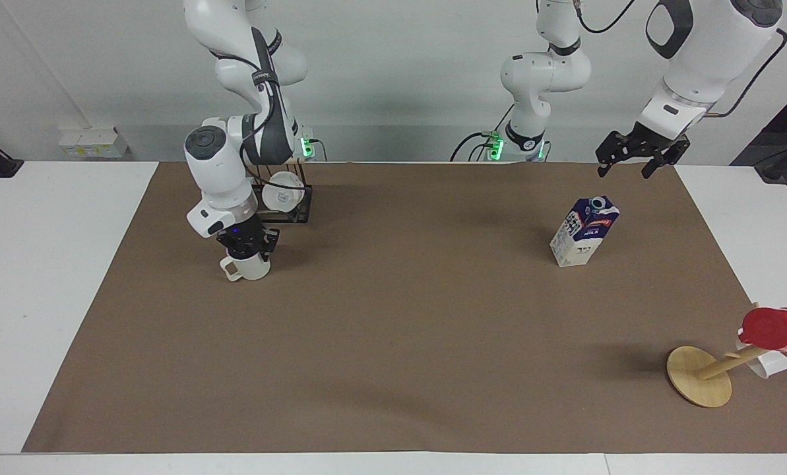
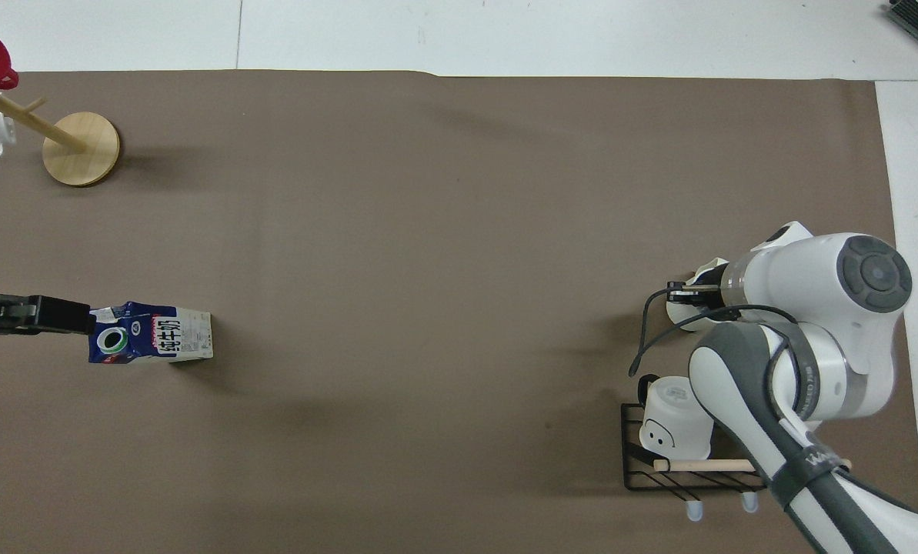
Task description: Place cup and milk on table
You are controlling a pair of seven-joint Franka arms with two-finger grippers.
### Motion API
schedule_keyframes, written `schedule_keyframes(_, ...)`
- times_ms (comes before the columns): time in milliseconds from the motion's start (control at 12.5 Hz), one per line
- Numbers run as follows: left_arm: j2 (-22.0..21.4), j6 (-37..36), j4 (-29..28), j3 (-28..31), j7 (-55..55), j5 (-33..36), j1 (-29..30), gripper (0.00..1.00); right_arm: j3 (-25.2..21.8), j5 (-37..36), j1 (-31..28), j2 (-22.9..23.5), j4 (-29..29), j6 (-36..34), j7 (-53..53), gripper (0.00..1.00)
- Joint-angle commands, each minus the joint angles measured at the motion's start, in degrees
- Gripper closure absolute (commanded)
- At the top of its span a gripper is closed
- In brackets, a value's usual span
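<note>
Your right claw (image 1: 248, 251) is open at the cup (image 1: 248, 267), which stands on the bench (image 1: 63, 264) beside the rack (image 1: 287, 198). Your left claw (image 1: 636, 159) hangs spread, clear above the milk (image 1: 583, 231), which stands upright, apparently already placed.

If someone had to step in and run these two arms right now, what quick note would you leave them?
Right end effector: open, at the cup, which stands on the brown mat of the table, just farther from the robots than the black wire rack.
Left end effector: open, empty, in the air at the left arm's end of the table; that arm waits.
Milk: upright on the mat, untouched.
Done: milk looks placed; cup sits on the mat.
Left: the cup is not held; probably pull the right arm clear.
</note>
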Motion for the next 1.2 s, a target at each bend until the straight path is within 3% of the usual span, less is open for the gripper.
schedule_keyframes(0,-1.60,0.08,-1.37,0.19,0.11,0.81,-0.10,0.00,0.38,1.48,-0.10,0.47,1.87,0.61,2.66,1.00)
schedule_keyframes(560,-1.60,0.00,-1.29,0.11,-0.25,0.81,0.25,0.00,0.47,-2.11,4.29,-0.05,7.22,-4.82,16.80,1.00)
schedule_keyframes(720,-1.60,0.26,-1.46,0.11,-0.07,0.81,0.17,0.00,0.47,-5.98,8.06,0.56,10.13,-8.34,25.05,1.00)
schedule_keyframes(1120,-2.13,0.08,-3.65,0.11,-0.60,0.81,-0.01,0.00,0.47,-6.43,16.41,3.80,15.93,-12.13,38.24,1.00)
